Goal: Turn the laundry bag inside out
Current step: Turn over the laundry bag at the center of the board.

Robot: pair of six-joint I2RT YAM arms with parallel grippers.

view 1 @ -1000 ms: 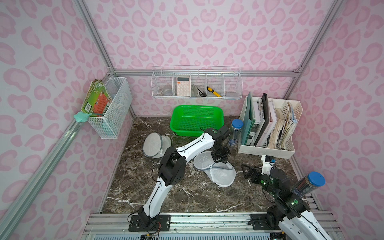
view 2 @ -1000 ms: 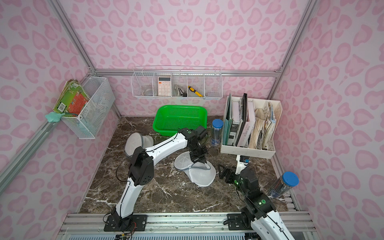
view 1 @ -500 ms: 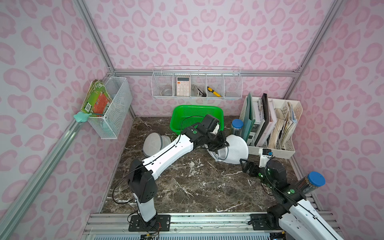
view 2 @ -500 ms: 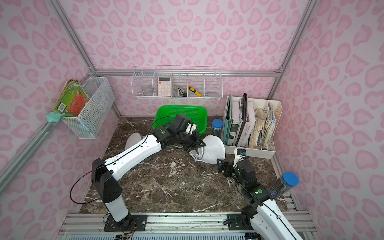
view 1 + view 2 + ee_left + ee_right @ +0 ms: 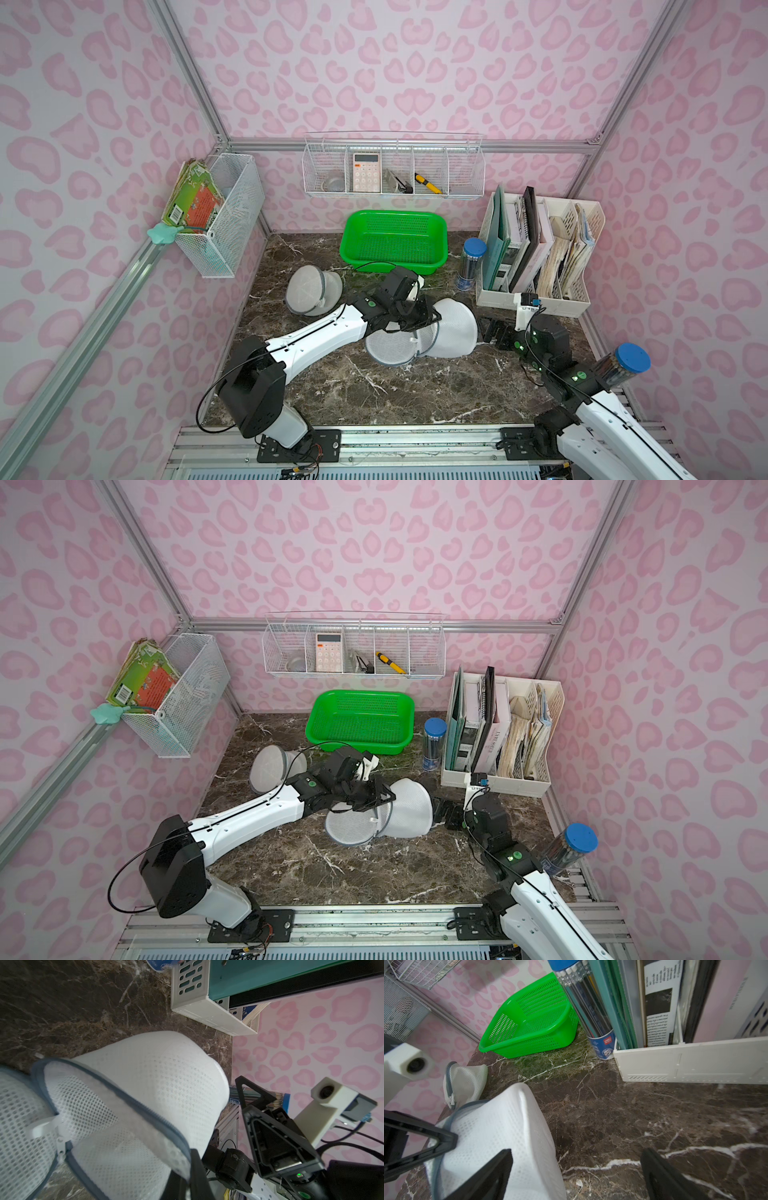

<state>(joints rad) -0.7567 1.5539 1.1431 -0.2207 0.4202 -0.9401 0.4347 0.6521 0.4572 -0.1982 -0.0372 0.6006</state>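
Now my left jaws pinch the zippered rim of the mesh laundry bag (image 5: 455,332) on the tabletop (image 5: 374,395); my right jaws stand spread at its closed end. Next, probably, push that end through.

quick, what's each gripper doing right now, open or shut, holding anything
left gripper: shut on the rim of the bag.
right gripper: open, holding nothing; the bag's end is just short of the fingers.
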